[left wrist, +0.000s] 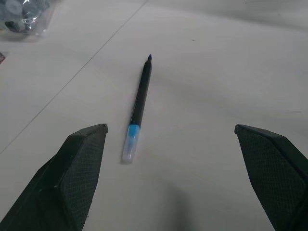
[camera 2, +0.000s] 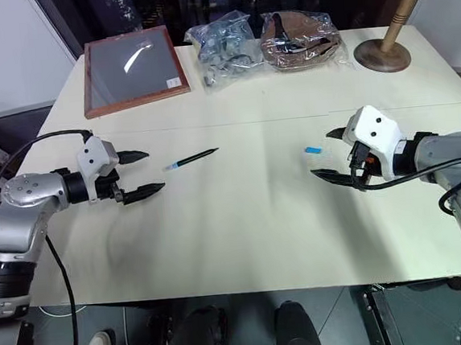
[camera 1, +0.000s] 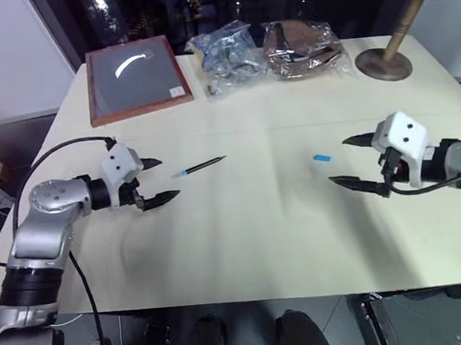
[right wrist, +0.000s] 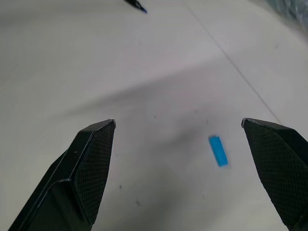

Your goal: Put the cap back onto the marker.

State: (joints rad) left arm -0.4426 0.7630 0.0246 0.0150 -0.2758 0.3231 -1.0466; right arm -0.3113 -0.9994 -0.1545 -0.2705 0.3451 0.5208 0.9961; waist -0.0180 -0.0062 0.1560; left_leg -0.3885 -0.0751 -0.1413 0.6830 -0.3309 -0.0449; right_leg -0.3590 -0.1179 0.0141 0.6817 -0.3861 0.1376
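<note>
Marker [camera 1: 200, 167] and cap [camera 1: 321, 158] lie apart on a pale table [camera 1: 245, 244], nothing joined yet. The marker is a thin black stick with a light-blue end, resting flat and slightly slanted, just beyond the left gripper [camera 1: 158, 180]. The cap is a tiny light-blue cylinder, lying flat near the right gripper [camera 1: 356, 162], toward the table's middle from it. Both grippers hover above the tabletop with jaws spread wide and nothing between them.

The step in hand looks like the first pickup: each arm taking the piece nearest to it. To do it well, the left gripper should probably close across the black barrel near its middle, leaving the writing end free and pointing toward the other arm. The right gripper needs more care, since the cap is small and round and could roll or squirt out sideways; closing across its width, with the open mouth left clear, seems wisest. In the right wrist view the cap [right wrist: 218, 150] sits closer to one finger, so centring first would help.

At the far edge sit a framed board [camera 1: 135, 78], two plastic bags [camera 1: 264, 48] and a wooden stand [camera 1: 393, 45], well clear of the work.
</note>
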